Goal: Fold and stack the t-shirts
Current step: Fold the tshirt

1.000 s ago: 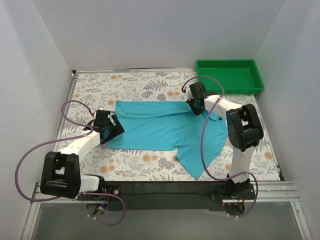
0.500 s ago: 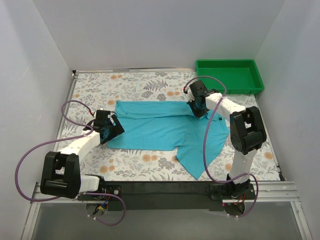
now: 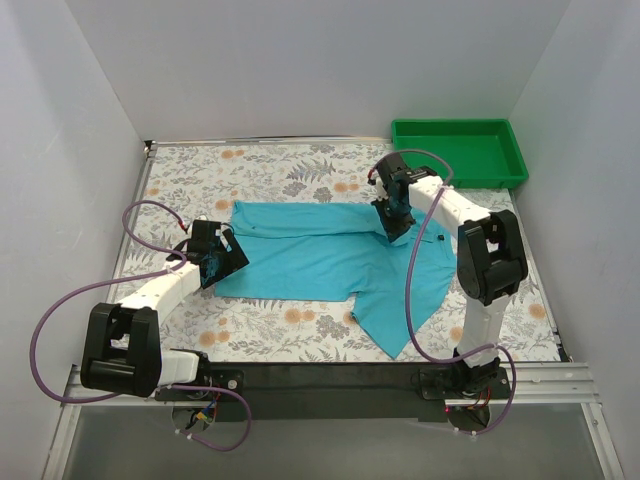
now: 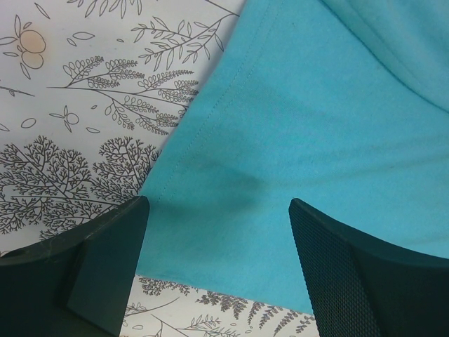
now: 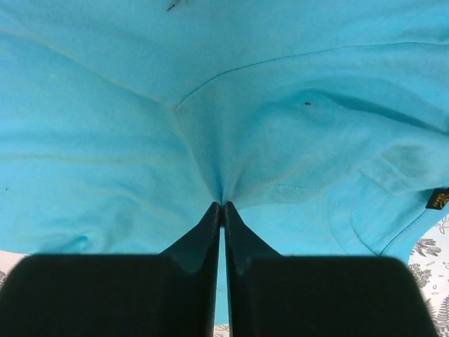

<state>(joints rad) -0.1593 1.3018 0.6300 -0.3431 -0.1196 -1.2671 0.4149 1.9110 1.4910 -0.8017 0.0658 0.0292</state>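
One turquoise-blue t-shirt (image 3: pixel 330 255) lies spread on the floral table, partly folded lengthwise, with a flap hanging toward the near edge. My left gripper (image 3: pixel 222 262) is open over the shirt's left hem corner (image 4: pixel 210 203), its fingers (image 4: pixel 105 267) on either side of the cloth. My right gripper (image 3: pixel 392 212) is shut on a pinch of the shirt (image 5: pixel 224 140) near its far right part. The cloth puckers into the fingertips (image 5: pixel 210 225). A small dark label (image 5: pixel 439 199) shows at the shirt's edge.
A green plastic tray (image 3: pixel 510 165) stands at the far right corner. The floral tablecloth (image 3: pixel 200 180) surrounds the shirt. White walls close in on the left, right and back. Purple cables loop beside both arms.
My right gripper has moved slightly toward the near side and turned, still pinching the shirt. The left arm has not moved.
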